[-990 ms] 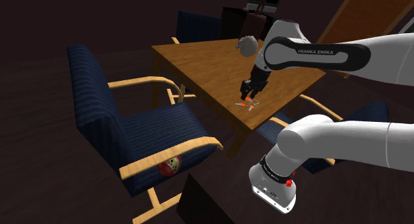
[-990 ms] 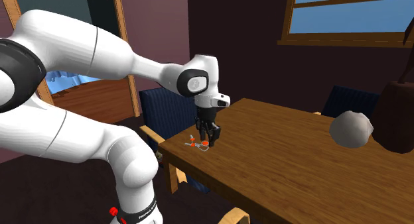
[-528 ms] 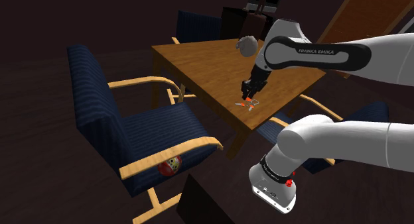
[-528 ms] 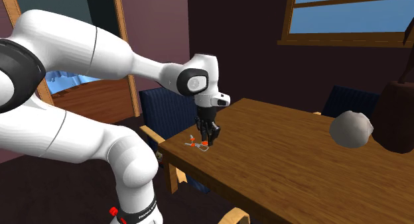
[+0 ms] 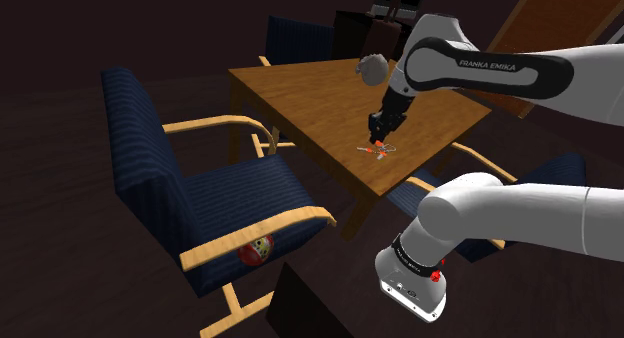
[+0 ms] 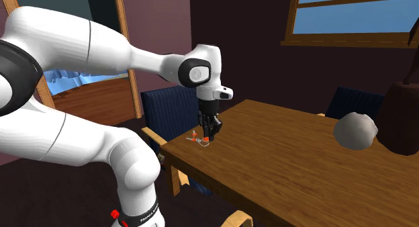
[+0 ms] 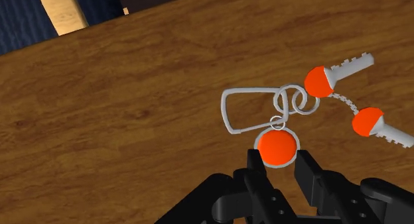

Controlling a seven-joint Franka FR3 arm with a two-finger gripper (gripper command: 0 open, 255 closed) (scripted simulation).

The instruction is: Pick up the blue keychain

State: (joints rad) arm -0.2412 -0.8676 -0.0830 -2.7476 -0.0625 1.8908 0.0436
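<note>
The keychain (image 7: 276, 147) has an orange round tag, a silver clip, rings and two orange-headed keys; no blue shows on it. My gripper (image 7: 276, 166) is shut on the orange tag, one black finger (image 7: 256, 168) on each side of it. In the shoulder view the gripper (image 5: 377, 136) holds the keychain (image 5: 379, 149) just above the wooden table (image 5: 300, 96), near the corner closest to the stand. From the second exterior view the gripper (image 6: 208, 130) points down, and the keychain (image 6: 196, 138) is at the table's (image 6: 302, 172) near corner.
A blue armchair with wooden arms (image 5: 190, 186) stands at the table's side. More blue chairs stand around the table (image 5: 300, 34). A grey rounded lump (image 5: 372, 69) (image 6: 356, 131) lies at the far end of the table, next to a dark brown object (image 6: 403, 118).
The gripper has risen a little from the tabletop and taken the keychain up with it. Before, the keychain lay flat on the wood under the fingers.
</note>
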